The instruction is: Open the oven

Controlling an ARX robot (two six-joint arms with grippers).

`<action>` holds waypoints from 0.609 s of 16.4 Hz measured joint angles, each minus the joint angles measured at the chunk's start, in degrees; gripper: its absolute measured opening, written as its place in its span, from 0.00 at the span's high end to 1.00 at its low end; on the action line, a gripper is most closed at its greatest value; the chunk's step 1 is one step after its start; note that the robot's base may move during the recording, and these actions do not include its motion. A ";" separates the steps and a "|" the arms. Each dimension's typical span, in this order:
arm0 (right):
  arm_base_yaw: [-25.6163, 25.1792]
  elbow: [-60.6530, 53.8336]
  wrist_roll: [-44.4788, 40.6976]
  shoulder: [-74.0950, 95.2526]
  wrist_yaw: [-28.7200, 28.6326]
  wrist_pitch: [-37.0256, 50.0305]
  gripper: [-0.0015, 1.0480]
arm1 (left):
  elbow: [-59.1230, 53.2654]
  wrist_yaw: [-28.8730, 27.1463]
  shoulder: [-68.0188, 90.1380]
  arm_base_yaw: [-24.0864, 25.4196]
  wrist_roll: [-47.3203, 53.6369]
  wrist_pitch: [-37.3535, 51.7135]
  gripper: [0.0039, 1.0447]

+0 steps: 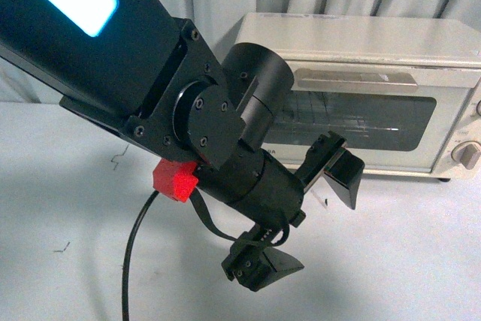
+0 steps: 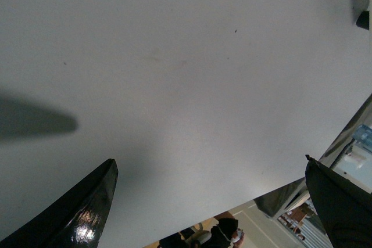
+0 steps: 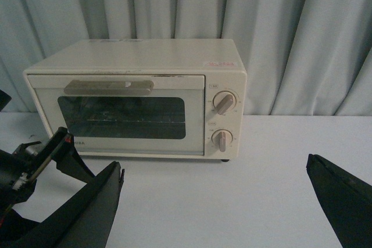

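The cream-white oven (image 1: 361, 43) stands at the back of the white table (image 1: 406, 261) against a curtain. Its glass door is closed, with the flat bar handle (image 1: 353, 79) across the top. In the right wrist view the whole oven (image 3: 139, 56) shows, with its handle (image 3: 108, 87) and two knobs (image 3: 224, 103). My left gripper (image 1: 319, 227) hangs open in front of the door's lower left, holding nothing and apart from the oven. My right gripper (image 3: 212, 201) is open and empty, well back from the oven; it is out of the front view.
The left arm's black body (image 1: 113, 58) fills the front view's left side, with a black cable (image 1: 131, 261) hanging below it. The left wrist view shows bare table (image 2: 174, 85) and its edge, with a person (image 2: 224, 230) beyond. A grey curtain (image 3: 290, 27) hangs behind the oven.
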 joint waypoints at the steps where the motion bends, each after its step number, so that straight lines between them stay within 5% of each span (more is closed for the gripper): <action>1: 0.00 0.00 0.00 0.00 0.00 -0.02 0.06 | 0.31 0.02 0.00 0.85 1.18 -1.64 0.06; 10: 0.00 0.00 0.00 0.00 0.00 -0.02 0.06 | 2.23 1.38 2.62 5.33 10.99 -6.40 0.06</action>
